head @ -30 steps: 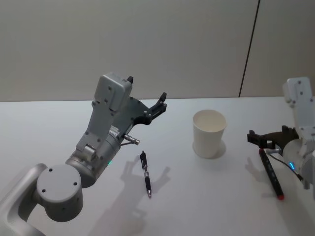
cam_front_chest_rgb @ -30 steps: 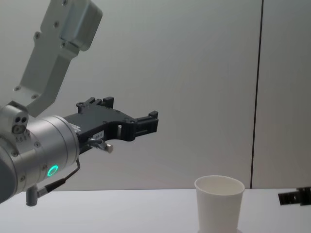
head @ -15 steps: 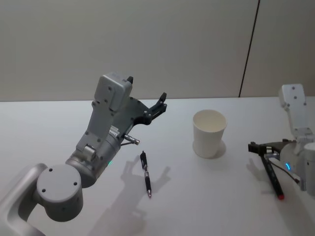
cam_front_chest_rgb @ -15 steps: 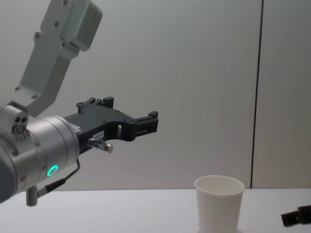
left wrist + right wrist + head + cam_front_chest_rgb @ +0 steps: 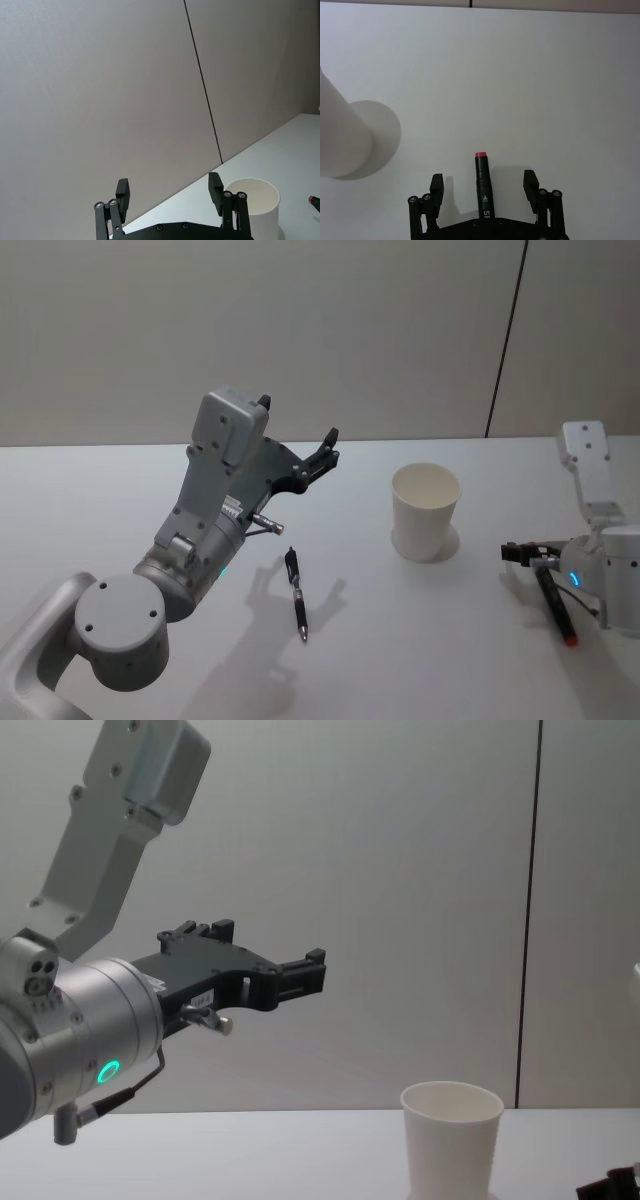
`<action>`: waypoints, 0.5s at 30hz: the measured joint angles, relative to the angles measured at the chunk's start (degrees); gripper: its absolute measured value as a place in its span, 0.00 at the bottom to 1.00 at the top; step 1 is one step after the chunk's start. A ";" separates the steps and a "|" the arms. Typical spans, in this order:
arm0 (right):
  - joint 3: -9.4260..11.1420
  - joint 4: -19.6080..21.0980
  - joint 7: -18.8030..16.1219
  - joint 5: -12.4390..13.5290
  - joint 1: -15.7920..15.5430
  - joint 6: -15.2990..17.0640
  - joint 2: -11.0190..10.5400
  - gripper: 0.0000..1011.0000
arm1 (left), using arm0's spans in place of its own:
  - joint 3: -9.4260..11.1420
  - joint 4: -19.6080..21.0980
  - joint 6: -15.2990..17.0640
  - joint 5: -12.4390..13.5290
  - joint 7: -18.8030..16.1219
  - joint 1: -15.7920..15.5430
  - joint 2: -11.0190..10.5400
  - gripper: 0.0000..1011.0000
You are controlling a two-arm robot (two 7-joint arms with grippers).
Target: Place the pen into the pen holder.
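Right wrist view: the right gripper (image 5: 483, 179), jaws wide, is straddling the slim black red-tipped pen (image 5: 483, 192) lying toward the white table's (image 5: 530, 75) right edge. Probably light, stiff, roll-prone: grip mid-barrel. Left gripper (image 5: 169, 190) is idling aloft, wide-open.

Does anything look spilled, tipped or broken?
Nothing stands out. The white paper cup stands upright; a black pen lies to its left; the open right gripper straddles the red-tipped pen. The left gripper hangs open, raised.

Left gripper (image 5: 169, 187) raised, jaws apart; right gripper (image 5: 483, 180) low, jaws apart
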State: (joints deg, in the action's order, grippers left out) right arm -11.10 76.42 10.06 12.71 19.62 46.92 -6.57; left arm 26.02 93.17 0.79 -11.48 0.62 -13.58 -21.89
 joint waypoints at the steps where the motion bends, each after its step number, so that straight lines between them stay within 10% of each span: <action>1: 0.05 -0.48 0.13 0.02 0.27 0.10 0.18 0.99 | 0.00 0.00 0.00 0.00 0.00 0.00 0.00 0.99; 15: 0.37 -4.30 0.55 -0.50 2.19 0.21 1.39 0.99 | 0.00 0.00 0.00 0.00 0.00 0.00 0.00 0.99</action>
State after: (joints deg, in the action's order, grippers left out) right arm -10.73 72.12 10.61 12.21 21.81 47.13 -5.18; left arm 26.02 93.18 0.79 -11.48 0.62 -13.58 -21.89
